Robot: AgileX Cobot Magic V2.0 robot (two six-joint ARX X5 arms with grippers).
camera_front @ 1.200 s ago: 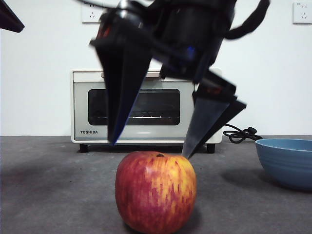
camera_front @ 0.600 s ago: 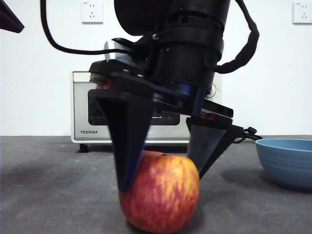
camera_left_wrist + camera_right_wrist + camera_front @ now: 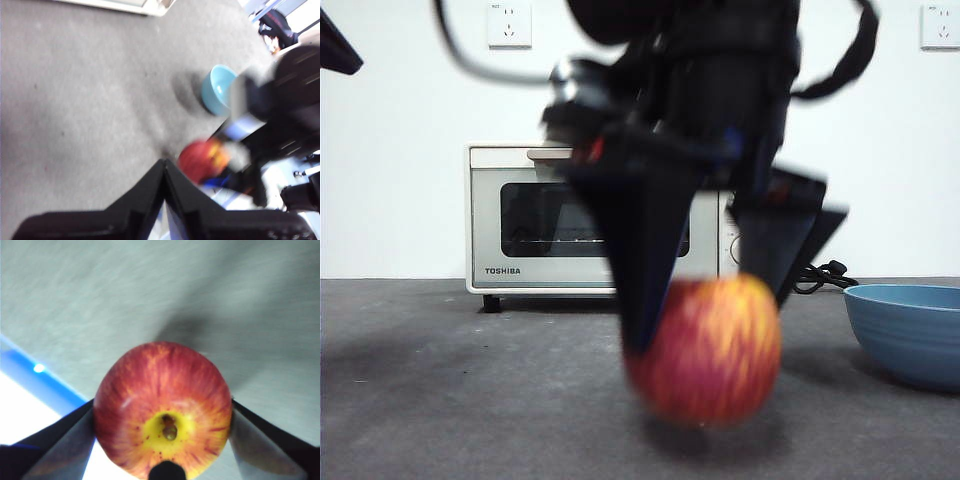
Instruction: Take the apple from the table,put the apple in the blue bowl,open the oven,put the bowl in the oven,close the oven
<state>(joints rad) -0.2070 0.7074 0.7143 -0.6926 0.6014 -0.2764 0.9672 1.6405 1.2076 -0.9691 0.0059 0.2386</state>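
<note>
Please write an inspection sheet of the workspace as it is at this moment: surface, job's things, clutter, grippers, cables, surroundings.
Surface: dark grey table, matte; a shadow lies under the apple.
Job's things: apple is held off the table, blurred by motion in the front view. Blue bowl stands on the table with no apple in it. Oven stands at the back, door shut.
Clutter: nothing seen.
Grippers: right gripper has its jaws shut on the apple, one on each side. Left gripper is shut, holds nothing, and hangs above the table away from the apple.
Cables: a black cord lies coiled beside the oven; arm cables hang above.
Surroundings: white wall with two sockets.
</note>
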